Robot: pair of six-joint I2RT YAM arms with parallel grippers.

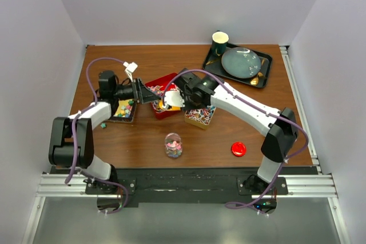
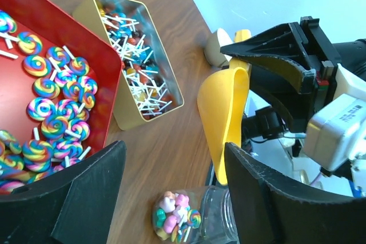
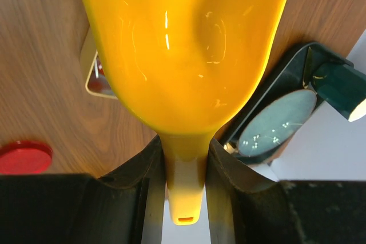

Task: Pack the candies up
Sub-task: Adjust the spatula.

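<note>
Gripping yellow scoop (image 3: 183, 55) by its handle, right hand (image 3: 184, 146); left hand (image 2: 172, 154) wide, seemingly beside lollipops (image 2: 54, 101)

The left pincer (image 2: 174, 192) gapes wide, the right pincer (image 3: 186, 192) clamps tight.

overhead cam; wrist cams share scoop (image 2: 224, 112)

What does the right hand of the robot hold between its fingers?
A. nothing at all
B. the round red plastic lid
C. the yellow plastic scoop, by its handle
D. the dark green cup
C: in the right wrist view, the right hand is shut on the narrow handle of the yellow plastic scoop, while the round red plastic lid lies apart on the brown wooden table.
</note>
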